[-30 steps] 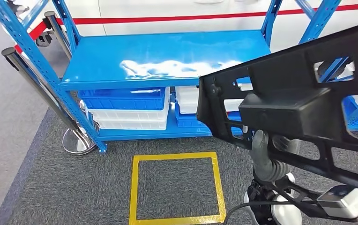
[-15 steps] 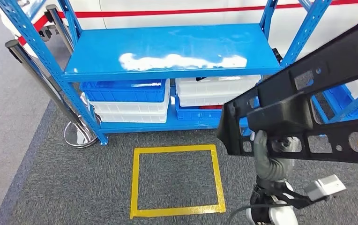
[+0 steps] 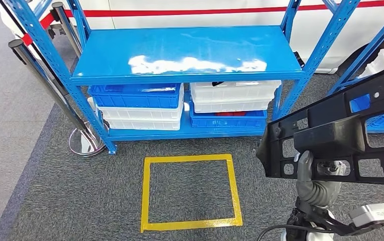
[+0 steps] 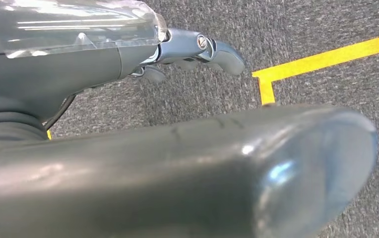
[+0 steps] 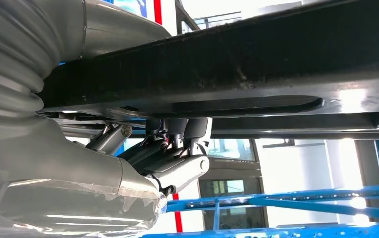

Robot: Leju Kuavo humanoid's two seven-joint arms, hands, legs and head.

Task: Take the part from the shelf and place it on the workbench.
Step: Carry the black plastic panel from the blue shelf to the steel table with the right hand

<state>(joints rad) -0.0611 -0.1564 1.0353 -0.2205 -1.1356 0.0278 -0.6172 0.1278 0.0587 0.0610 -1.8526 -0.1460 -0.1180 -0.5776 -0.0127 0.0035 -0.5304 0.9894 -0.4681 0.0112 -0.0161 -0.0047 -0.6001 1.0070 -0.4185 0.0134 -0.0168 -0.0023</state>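
The part point(image 3: 333, 138), a long black frame pierced with rectangular openings and a blocky boss near its middle, was off the shelf point(image 3: 187, 50) and carried in the air at the lower right of the head view, tilted so that its far end rose toward the right edge. It hung over the grey carpet, beside the yellow taped square point(image 3: 190, 193) and in front of the blue shelf, whose top board was bare and glossy and whose lower level held stacked blue and white bins point(image 3: 137, 105).

The right hand point(image 3: 313, 178) gripped the part from beneath, near the boss; in the right wrist view its dark fingers point(image 5: 177, 148) were curled up against the underside of the black bar, clamped on it. The left hand point(image 4: 197, 49) hung low over the carpet near a corner of yellow tape, its fingers loosely bent with nothing in them; how far they were closed I could not tell.

The desk was not to be seen, so the step in hand appeared to be the carry toward it. To do it well, the grip should be kept firm, since a long frame held at one point will want to swing. The raised end should be kept clear of the shelf uprights point(image 3: 325, 45) to the right during any turn.
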